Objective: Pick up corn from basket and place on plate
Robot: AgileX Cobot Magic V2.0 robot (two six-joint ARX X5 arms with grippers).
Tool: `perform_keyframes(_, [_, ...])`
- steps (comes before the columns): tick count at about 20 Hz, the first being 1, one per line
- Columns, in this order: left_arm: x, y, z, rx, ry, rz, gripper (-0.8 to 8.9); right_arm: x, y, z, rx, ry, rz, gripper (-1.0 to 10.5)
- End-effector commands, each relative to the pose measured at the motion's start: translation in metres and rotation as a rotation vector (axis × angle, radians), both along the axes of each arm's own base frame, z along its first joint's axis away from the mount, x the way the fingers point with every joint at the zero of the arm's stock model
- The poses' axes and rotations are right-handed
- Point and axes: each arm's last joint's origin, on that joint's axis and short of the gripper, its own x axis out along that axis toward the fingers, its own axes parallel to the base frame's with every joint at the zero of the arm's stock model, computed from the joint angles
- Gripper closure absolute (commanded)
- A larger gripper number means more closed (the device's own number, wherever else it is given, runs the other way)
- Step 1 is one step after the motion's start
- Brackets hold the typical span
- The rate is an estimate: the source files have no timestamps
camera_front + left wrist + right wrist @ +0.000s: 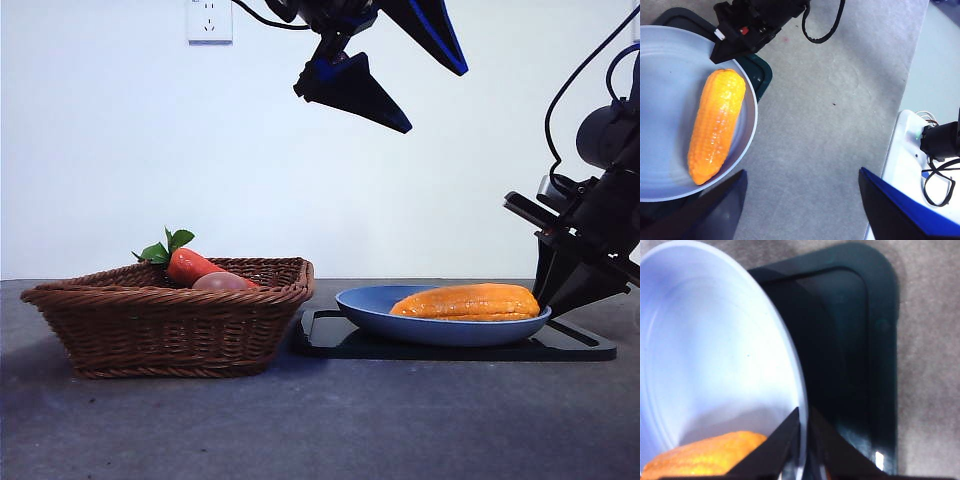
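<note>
Tabletop [320, 420]: grey, matte, carrying everything listed below.

Basket [170, 325]: brown woven wicker, shallow, flared sides, braided rim; stands toward the tabletop's left side in the front view, its right corner close to the tray.

Tray [450, 345]: flat, black, rectangular, rounded corners; lies toward the tabletop's right side and carries the plate.

Plate [445, 328]: round, blue, raised rim; rests on the tray, covering most of it.

Left gripper [380, 65]: raised high, well clear of basket and plate; black jaws with blue edging spread wide, nothing between them.

Right gripper [805, 440]: low at the plate's right rim, just beside the corn's end; jaws drawn almost together, only a thin slit between them, holding the plate's rim.

Corn [467, 302]: orange-yellow, bumpy, tapered; lies on its side in the plate, toward the plate's right rim, free of either gripper.

Carrot-like item [190, 265]: red with green leaves, in the basket, showing above its rim.

Pinkish rounded item [222, 282]: in the basket, touching the carrot-like item.
</note>
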Motion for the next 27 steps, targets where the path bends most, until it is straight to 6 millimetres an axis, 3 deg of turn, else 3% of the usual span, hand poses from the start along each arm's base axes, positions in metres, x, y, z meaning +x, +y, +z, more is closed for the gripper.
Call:
perform_keyframes(1, [0.000, -0.005, 0.005, -0.016, -0.026, -0.020, 4.49, 0.004, 0.001, -0.001, 0.001, 0.009, 0.002, 8.3])
perform_keyframes(3, [0.000, -0.005, 0.005, -0.016, -0.026, -0.020, 4.49, 0.004, 0.001, -0.001, 0.000, 0.006, 0.015, 7.6])
perform_keyframes(6, [0.000, -0.005, 0.005, -0.015, -0.025, -0.019, 4.49, 0.001, -0.001, 0.008, 0.010, -0.010, 0.028, 7.5])
perform_keyframes(10, [0.004, -0.001, 0.005, -0.016, -0.026, -0.006, 4.49, -0.015, -0.010, 0.048, -0.027, -0.102, 0.037, 7.5])
perform_keyframes(13, [0.008, 0.003, 0.005, -0.015, -0.025, 0.010, 4.50, -0.039, -0.011, 0.089, -0.068, -0.195, 0.066, 7.5])
perform_keyframes(18, [0.014, 0.011, 0.004, -0.004, -0.012, 0.035, 4.58, -0.104, 0.009, 0.145, -0.105, -0.275, 0.232, 7.5])
perform_keyframes(23, [0.017, 0.021, 0.002, 0.025, 0.022, 0.060, 5.53, -0.155, 0.030, 0.172, -0.121, -0.310, 0.363, 7.6])
perform_keyframes(27, [0.018, 0.026, 0.001, 0.044, 0.048, 0.073, 7.78, -0.164, 0.036, 0.176, -0.159, -0.336, 0.399, 9.4])
